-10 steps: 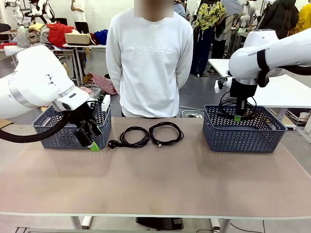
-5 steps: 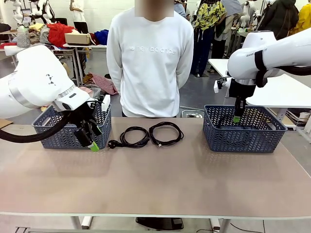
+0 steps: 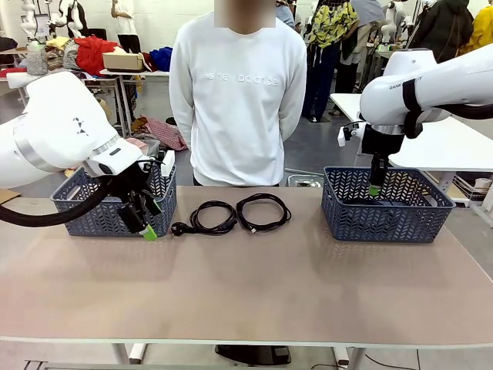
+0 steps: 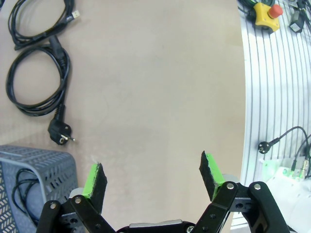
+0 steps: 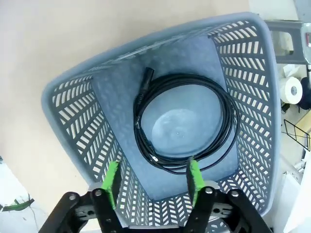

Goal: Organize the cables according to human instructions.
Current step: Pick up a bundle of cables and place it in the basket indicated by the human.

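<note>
Two coiled black cables lie side by side on the table's far middle: one with a plug end [image 3: 208, 218] and one to its right [image 3: 263, 211]. In the left wrist view they are the plug cable [image 4: 35, 82] and its neighbour [image 4: 41, 22]. A third cable [image 5: 187, 127] lies coiled flat on the floor of the right basket [image 5: 73, 111]. My right gripper [image 5: 153, 180] hangs open above it, holding nothing, and stands over that basket [image 3: 385, 220] as the right gripper [image 3: 375, 187]. My left gripper [image 3: 146, 225] is open in front of the left basket [image 3: 92, 212], empty [image 4: 153, 177].
The left basket [image 4: 34, 167] has a thin black cord [image 4: 22, 194] inside. A person [image 3: 237, 100] stands at the far edge, between the baskets, arms behind the back. The near half of the table [image 3: 254, 293] is bare. A yellow stop button [image 4: 267, 12] sits off the table.
My right gripper opened and let its coiled cable drop into the right basket, then rose slightly. The left arm and the two table cables stayed still.
</note>
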You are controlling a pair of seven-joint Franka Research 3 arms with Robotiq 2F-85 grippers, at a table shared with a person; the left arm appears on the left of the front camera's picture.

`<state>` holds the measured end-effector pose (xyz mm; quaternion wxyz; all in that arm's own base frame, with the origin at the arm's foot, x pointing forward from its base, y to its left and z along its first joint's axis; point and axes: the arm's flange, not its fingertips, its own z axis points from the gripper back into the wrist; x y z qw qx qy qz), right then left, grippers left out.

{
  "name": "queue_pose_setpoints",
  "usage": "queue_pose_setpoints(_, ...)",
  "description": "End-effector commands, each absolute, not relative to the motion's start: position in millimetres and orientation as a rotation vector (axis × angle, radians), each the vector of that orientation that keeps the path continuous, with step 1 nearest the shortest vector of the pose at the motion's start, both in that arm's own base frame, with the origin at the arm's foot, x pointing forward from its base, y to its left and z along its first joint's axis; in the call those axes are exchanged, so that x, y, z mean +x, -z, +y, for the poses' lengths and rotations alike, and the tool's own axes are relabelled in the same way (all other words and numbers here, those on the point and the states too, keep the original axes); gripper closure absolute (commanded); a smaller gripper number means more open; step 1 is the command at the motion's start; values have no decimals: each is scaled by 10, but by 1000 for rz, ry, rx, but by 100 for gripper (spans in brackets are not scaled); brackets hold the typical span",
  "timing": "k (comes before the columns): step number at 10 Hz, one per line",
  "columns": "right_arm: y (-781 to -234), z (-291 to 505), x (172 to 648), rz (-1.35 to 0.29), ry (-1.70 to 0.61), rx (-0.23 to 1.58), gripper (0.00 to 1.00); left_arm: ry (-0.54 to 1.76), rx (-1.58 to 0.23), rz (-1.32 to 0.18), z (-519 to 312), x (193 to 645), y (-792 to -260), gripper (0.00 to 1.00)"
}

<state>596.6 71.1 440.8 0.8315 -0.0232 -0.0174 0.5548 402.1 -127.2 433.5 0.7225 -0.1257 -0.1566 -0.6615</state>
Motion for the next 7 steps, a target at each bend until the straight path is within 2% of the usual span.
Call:
queue_pose_setpoints(1, -4467, 708, 5973, -37, -1146, -29, 0, 1458, -274, -350, -1272, 4013, -4342, 0)
queue_pose_setpoints(2, -4472, 697, 5975, -31, -1141, -28, 4, 1458, -274, -350, -1272, 4013, -4342, 0)
queue_pose_setpoints(3, -4476, 690, 5973, -26, -1141, -27, 0, 1458, -274, -350, -1272, 4013, -4342, 0)
queue_pose_setpoints(6, -4481, 701, 5993, -25, -1110, -21, 0, 1458, -274, -350, -1272, 4013, -4342, 0)
queue_pose_setpoints(7, -4404, 670, 5950, -17, -1162, -39, 0, 1458, -274, -350, -1272, 4013, -4342, 0)
